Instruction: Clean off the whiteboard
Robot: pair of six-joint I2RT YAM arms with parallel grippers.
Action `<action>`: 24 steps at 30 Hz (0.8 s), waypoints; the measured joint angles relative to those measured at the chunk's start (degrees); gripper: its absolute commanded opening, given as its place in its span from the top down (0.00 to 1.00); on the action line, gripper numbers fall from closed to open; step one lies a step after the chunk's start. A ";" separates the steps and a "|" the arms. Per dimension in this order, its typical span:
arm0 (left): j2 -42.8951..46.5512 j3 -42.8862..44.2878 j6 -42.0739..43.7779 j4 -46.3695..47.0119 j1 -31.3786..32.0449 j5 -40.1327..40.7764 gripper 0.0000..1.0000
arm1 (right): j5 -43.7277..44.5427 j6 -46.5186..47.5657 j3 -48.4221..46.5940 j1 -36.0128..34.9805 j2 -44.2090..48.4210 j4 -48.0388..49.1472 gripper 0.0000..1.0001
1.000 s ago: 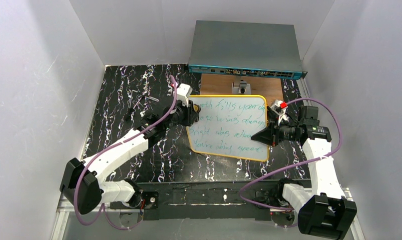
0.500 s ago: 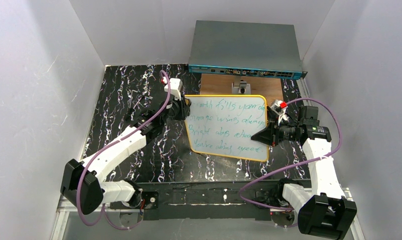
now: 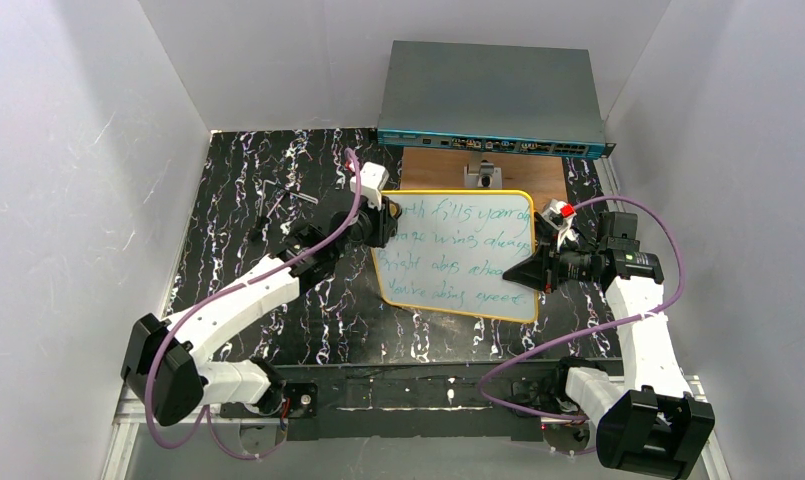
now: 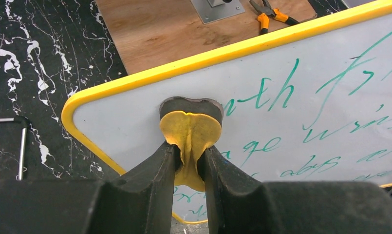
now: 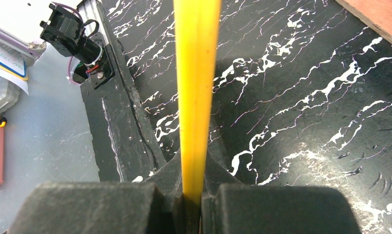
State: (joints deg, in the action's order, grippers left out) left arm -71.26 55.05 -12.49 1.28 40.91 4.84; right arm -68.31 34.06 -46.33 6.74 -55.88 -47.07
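Observation:
The whiteboard has a yellow rim and several lines of green handwriting, and it sits tilted over the black marbled table. My right gripper is shut on the middle of its right rim; the right wrist view shows the yellow edge running straight into that gripper. My left gripper is shut on a folded yellow eraser pad with a dark backing. The pad presses on the whiteboard near its top left corner, just left of the first written word.
A grey network switch stands at the back, with a brown wooden board in front of it carrying a small metal stand and orange-handled pliers. An Allen key lies left of the whiteboard. White walls enclose the table.
My left gripper swung left and up to the board's left rim half a second ago, then came back right onto the top left of the writing. The right arm and the board stayed put.

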 measured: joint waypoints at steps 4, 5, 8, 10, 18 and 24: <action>-0.55 0.22 -0.61 0.15 -0.04 2.01 1.00 | 0.07 -0.37 0.00 0.00 0.00 -0.04 0.99; -0.55 0.20 -1.22 0.13 -0.37 1.99 1.00 | 0.09 -0.42 0.00 0.00 0.00 -0.02 0.99; -0.55 0.33 -2.86 -0.66 -2.84 2.36 1.00 | 0.17 -0.76 0.00 0.00 0.00 -0.04 0.99; -0.55 0.76 -3.45 -1.75 -4.35 2.73 1.00 | 0.20 -0.85 0.00 0.00 0.00 -0.02 0.99; -0.55 1.20 -2.25 -2.43 -4.59 0.70 1.00 | 0.20 -0.79 0.00 0.00 0.00 -0.04 0.99; -1.05 2.19 0.07 -3.08 0.59 1.70 1.00 | 0.15 -0.31 0.02 0.00 0.00 0.00 0.99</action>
State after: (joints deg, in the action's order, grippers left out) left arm -72.31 57.23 -12.43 -1.80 41.50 6.55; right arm -68.16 33.76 -46.30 6.74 -55.88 -47.07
